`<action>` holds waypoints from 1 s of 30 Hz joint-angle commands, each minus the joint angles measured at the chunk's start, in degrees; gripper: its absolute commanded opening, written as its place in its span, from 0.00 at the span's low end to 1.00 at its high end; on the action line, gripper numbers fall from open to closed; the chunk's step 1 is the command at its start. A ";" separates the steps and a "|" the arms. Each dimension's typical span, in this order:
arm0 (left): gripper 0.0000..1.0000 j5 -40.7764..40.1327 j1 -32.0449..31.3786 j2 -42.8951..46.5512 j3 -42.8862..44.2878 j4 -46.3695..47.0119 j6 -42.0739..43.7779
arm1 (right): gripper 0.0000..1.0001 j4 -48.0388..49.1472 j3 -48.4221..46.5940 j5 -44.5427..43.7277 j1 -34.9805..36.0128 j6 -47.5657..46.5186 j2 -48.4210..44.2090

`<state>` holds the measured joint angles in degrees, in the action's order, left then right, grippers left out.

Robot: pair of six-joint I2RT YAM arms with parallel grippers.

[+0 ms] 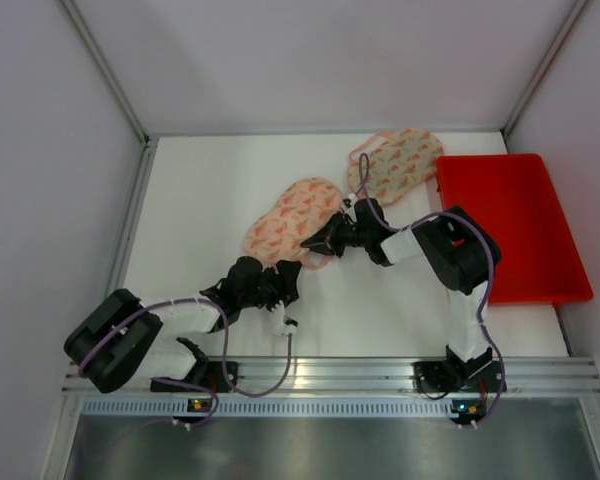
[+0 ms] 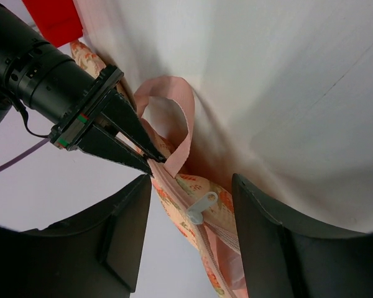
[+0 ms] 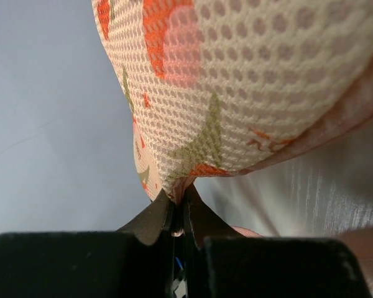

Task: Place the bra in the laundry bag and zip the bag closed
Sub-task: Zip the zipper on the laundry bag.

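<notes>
From above, the laundry bag (image 1: 292, 215) lies mid-table, a peach mesh pouch printed with orange and green, and a second matching lobe (image 1: 400, 165) sits behind it by the red tray (image 1: 510, 230). Whether the bra is inside, I cannot tell. The right gripper (image 1: 320, 243) reaches in at the bag's near-right edge, and the left gripper (image 1: 288, 283) sits just below the bag on the white table (image 1: 200, 200). Over to the left wrist camera: here's the detail the overhead misses. A white zipper pull (image 2: 199, 208) hangs on the bag's seam, right between the left claw's two dark fingers (image 2: 127, 236), which are spread wide and holding nothing. Just beyond, the right claw's pointed tips are pinched onto the seam beside a pink fabric loop (image 2: 180, 105) that arches up off the bag. A corner of the red tray shows top left. Now the right wrist camera: mesh fills the view, holes plain to see, and the two black fingertips (image 3: 155, 217) are clamped tight on a fold of the bag's edge, hardly any gap between them. The zipper pull is out of sight here.
</notes>
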<state>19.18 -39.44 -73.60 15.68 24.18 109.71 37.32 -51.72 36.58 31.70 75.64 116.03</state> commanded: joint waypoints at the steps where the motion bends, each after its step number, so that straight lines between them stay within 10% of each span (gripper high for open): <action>1: 0.60 -0.63 -0.02 -1.89 -0.30 7.28 1.03 | 0.00 3.73 0.83 -0.45 1.26 1.27 -0.54; 30: 0.43 0.33 0.33 1.88 -2.94 7.90 -0.81 | 0.00 4.34 0.92 -0.02 1.78 3.91 0.95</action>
<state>17.76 -39.35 -72.90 13.34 30.00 109.23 38.24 -49.91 36.16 32.53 79.35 116.77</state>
